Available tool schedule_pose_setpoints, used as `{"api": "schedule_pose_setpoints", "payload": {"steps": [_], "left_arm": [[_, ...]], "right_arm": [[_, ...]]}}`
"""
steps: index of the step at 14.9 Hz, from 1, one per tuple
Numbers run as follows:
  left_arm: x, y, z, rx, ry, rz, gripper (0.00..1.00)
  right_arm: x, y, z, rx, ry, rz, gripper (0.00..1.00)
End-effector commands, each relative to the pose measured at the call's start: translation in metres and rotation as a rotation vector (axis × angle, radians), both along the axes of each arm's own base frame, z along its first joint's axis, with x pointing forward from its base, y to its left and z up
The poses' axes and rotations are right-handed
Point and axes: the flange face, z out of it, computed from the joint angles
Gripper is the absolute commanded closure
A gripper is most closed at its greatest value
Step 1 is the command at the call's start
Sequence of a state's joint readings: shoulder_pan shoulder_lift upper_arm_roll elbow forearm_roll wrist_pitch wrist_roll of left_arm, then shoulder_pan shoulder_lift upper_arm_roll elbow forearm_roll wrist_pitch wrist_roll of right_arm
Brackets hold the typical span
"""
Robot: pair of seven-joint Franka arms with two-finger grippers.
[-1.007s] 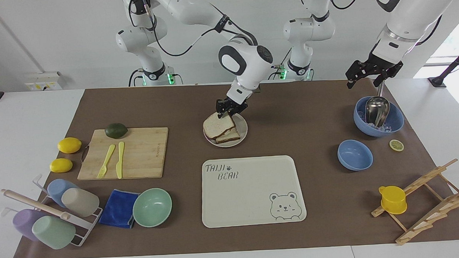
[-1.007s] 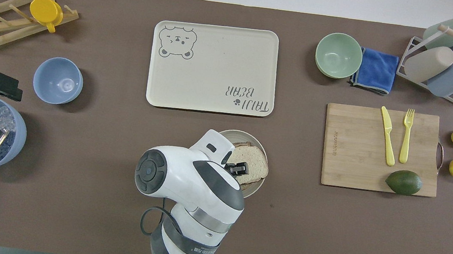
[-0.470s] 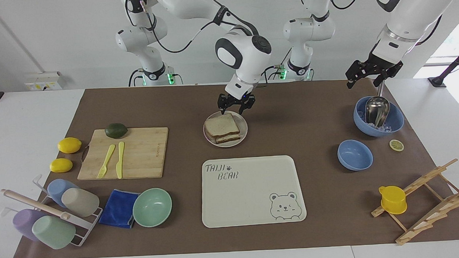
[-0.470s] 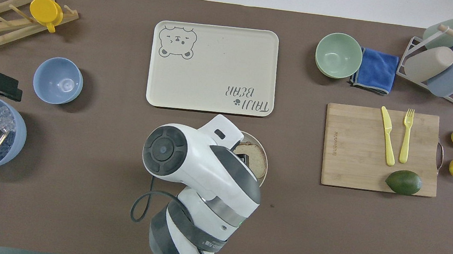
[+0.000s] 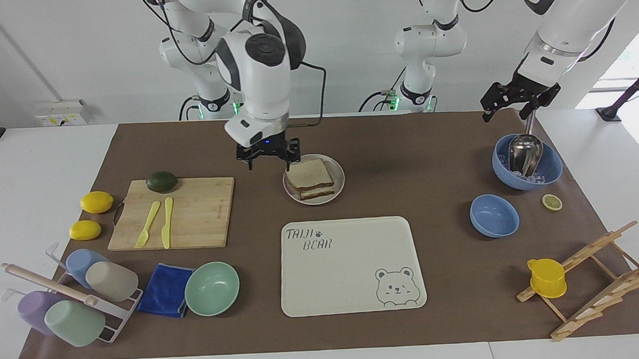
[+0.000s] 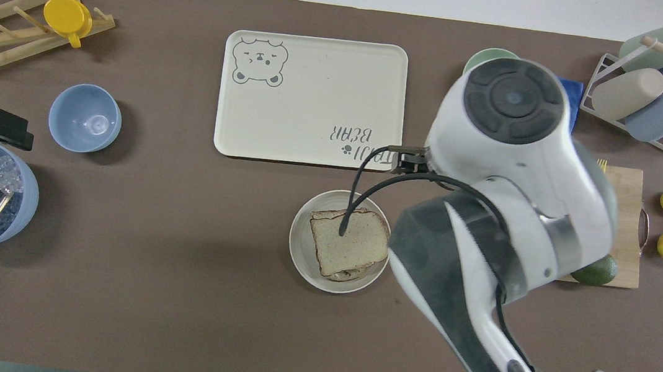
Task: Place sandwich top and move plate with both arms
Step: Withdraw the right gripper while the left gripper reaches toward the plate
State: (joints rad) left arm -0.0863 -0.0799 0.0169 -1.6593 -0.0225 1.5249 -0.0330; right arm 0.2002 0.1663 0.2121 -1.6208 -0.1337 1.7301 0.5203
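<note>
My right fingers [image 5: 268, 156] now wide, off the sandwich top [image 5: 309, 173]; it's placed on plate [image 5: 338, 171], plate move next.

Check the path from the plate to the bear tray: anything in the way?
Nothing visible. The plate, with the sandwich top on it, has only bare mat between it and the tray. The right gripper, open, hangs beside the plate; the left gripper, open, waits over the ice bowl.
</note>
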Motion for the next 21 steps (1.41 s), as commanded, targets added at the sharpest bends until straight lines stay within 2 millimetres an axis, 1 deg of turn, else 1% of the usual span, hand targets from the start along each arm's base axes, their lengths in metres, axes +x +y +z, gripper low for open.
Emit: {"api": "schedule_pose_setpoints", "payload": {"steps": [1, 2, 3, 5, 6, 7, 8, 10, 11, 12, 13, 15, 16, 17, 18, 19, 21], "left_arm": [[-0.016, -0.015, -0.021, -0.012, -0.011, 0.024, 0.00], [-0.020, -0.039, -0.033, -0.008, -0.002, 0.023, 0.00], [-0.022, -0.055, -0.043, -0.011, -0.014, 0.031, 0.00], [-0.025, -0.082, -0.064, -0.049, -0.025, 0.062, 0.00], [-0.027, -0.102, -0.076, -0.058, -0.029, 0.059, 0.00], [-0.029, -0.120, -0.090, -0.059, -0.034, 0.055, 0.00], [-0.033, -0.133, -0.105, -0.061, -0.039, 0.055, 0.00], [-0.044, -0.164, -0.137, -0.069, -0.029, 0.031, 0.00], [-0.048, -0.179, -0.155, -0.068, -0.026, 0.022, 0.00], [-0.052, -0.198, -0.175, -0.066, -0.026, 0.010, 0.00], [-0.052, -0.208, -0.193, -0.066, -0.026, 0.017, 0.00], [-0.055, -0.229, -0.217, -0.080, -0.030, 0.006, 0.00], [-0.057, -0.236, -0.227, -0.102, -0.026, 0.014, 0.00], [-0.063, -0.244, -0.235, -0.115, -0.035, 0.006, 0.00], [-0.067, -0.248, -0.242, -0.122, -0.050, 0.000, 0.00], [-0.072, -0.252, -0.248, -0.125, -0.058, -0.010, 0.00], [-0.085, -0.261, -0.260, -0.123, -0.058, -0.033, 0.00]], "right_arm": [[-0.010, -0.066, 0.043, 0.062, 0.025, -0.062, 0.00], [-0.016, -0.089, 0.054, 0.096, 0.058, -0.072, 0.00], [-0.021, -0.105, 0.060, 0.107, 0.085, -0.066, 0.00], [-0.024, -0.123, 0.067, 0.106, 0.087, -0.048, 0.00], [-0.025, -0.141, 0.074, 0.107, 0.086, -0.043, 0.00], [-0.028, -0.153, 0.076, 0.095, 0.110, -0.012, 0.00], [-0.031, -0.159, 0.081, 0.101, 0.111, 0.029, 0.00], [-0.025, -0.205, 0.081, 0.108, 0.113, 0.023, 0.00], [-0.025, -0.217, 0.087, 0.107, 0.107, 0.034, 0.00], [-0.029, -0.223, 0.086, 0.090, 0.119, 0.031, 0.00], [-0.032, -0.229, 0.090, 0.056, 0.144, 0.027, 0.00], [-0.033, -0.221, 0.097, 0.038, 0.141, 0.048, 0.00], [-0.030, -0.221, 0.086, 0.030, 0.116, 0.053, 0.00], [-0.031, -0.225, 0.076, 0.034, 0.109, 0.053, 0.00], [-0.032, -0.229, 0.069, 0.047, 0.112, 0.069, 0.00], [-0.032, -0.229, 0.068, 0.048, 0.106, 0.105, 0.00], [-0.034, -0.227, 0.067, 0.051, 0.114, 0.105, 0.00]]}}
